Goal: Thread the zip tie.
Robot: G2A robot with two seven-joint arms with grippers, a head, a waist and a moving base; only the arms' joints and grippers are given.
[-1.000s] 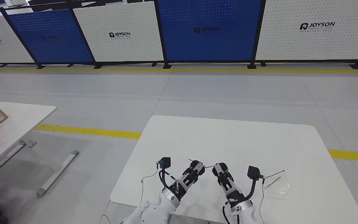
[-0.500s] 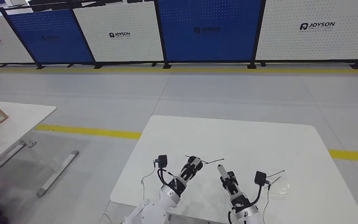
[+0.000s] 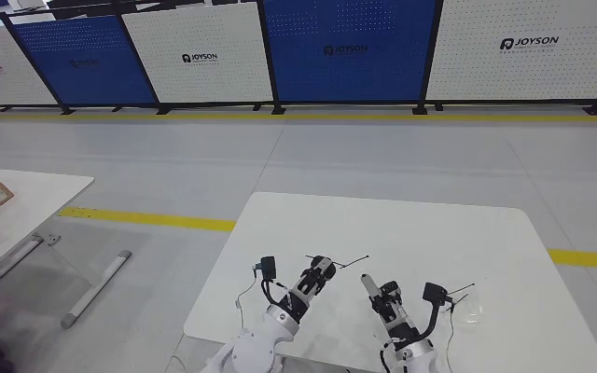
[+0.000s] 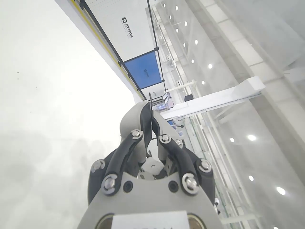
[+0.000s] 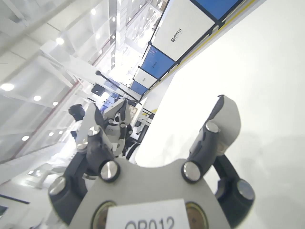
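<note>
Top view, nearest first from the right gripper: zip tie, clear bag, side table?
From the right gripper:
1. zip tie, close by on its left, held in the left gripper.
2. clear bag, off to its right.
3. side table, far left.

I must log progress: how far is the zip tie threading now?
Done: the left gripper is shut on the zip tie. In hand: the tie sticks out bent, unlooped. Left: the right gripper stands open and empty, apart from it, so grasping the free end and threading remain.

Black plastic zip tie [image 3: 351, 262], smooth matt table [image 3: 401, 224].
</note>
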